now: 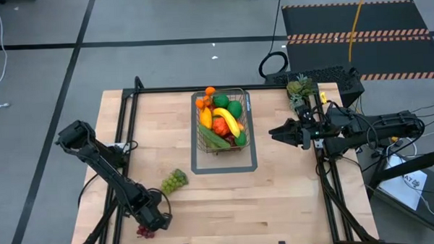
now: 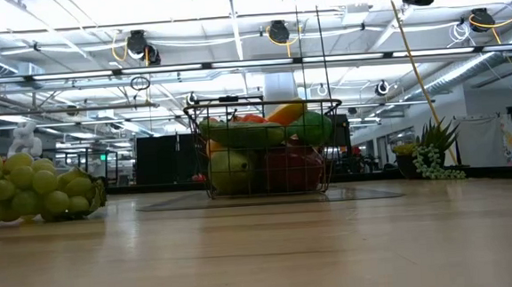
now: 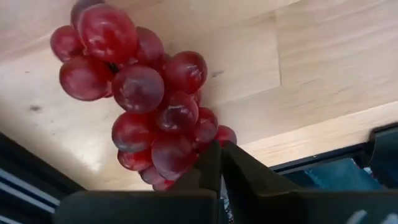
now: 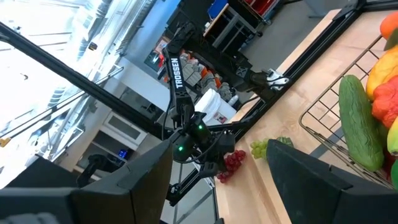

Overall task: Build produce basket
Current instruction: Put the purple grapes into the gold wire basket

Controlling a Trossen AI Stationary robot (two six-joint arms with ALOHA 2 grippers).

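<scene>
A bunch of red grapes [image 3: 143, 93] is at the table's near left corner [image 1: 143, 231]. My left gripper [image 3: 216, 149] is right at the bunch's narrow end, slanting down. A bunch of green grapes [image 1: 173, 181] rests on the table a little farther in. The wire basket [image 1: 243, 99] stands at the middle far side, filled with produce: banana, oranges, green and red pieces. My right gripper [image 1: 275, 134] hovers open and level to the right of the basket, holding nothing. My left gripper's fingertips [image 3: 208, 155] lie against the grapes at the bunch's narrow end [image 3: 168, 158], coming slantwise from above. Some grapes pass behind one finger. Whether anything is pinched between the fingers I cannot tell, nor whether the bunch is clear of the table.
A grey rectangular outline [image 1: 226, 167] marks the table under the basket. A small pot of succulents sits at the far right. The table's near edge [image 3: 323, 134] runs close by the red grapes. Bare wood lies between the green grapes and the basket.
</scene>
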